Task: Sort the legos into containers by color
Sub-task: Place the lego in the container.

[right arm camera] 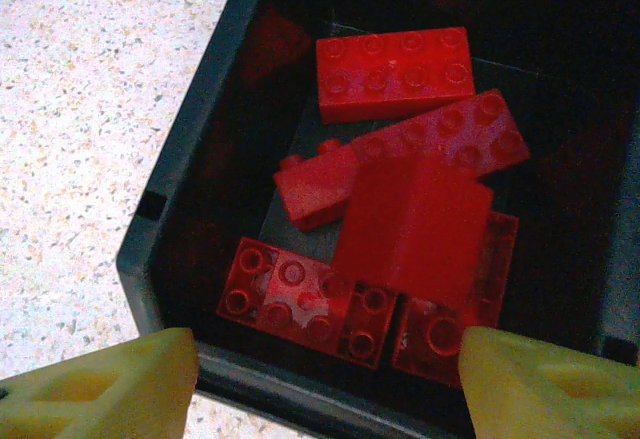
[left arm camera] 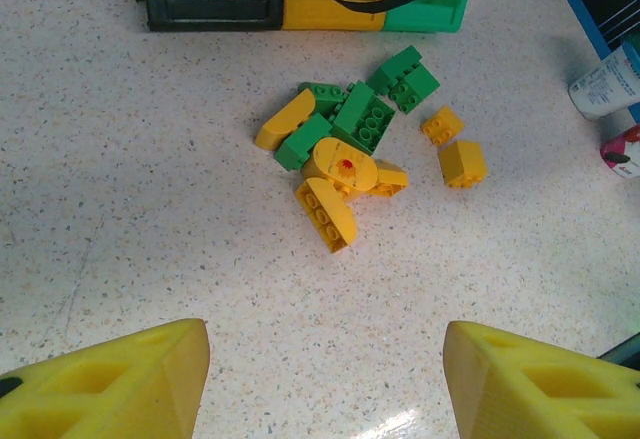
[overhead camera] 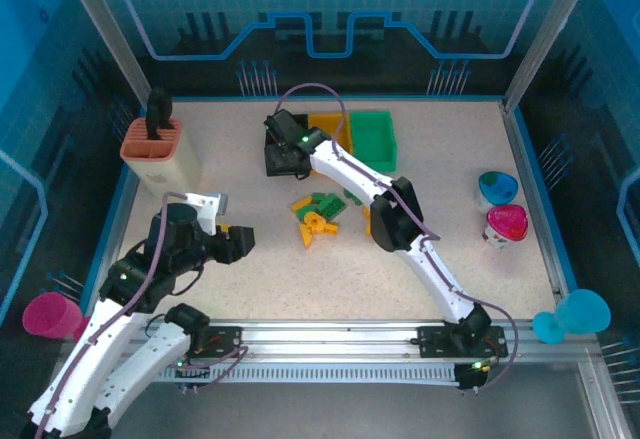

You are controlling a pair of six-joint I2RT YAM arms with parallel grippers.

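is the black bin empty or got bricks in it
Not empty: the black bin holds several red bricks, piled on its floor.

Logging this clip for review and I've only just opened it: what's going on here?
Colour sorting, partway through. The right gripper hangs over the black bin, jaws open and empty; several red bricks lie inside it. The left gripper hovers over the table on its left side, jaws open, holding nothing. A pile of green and yellow bricks lies unsorted mid-table, in front of the yellow bin and green bin.
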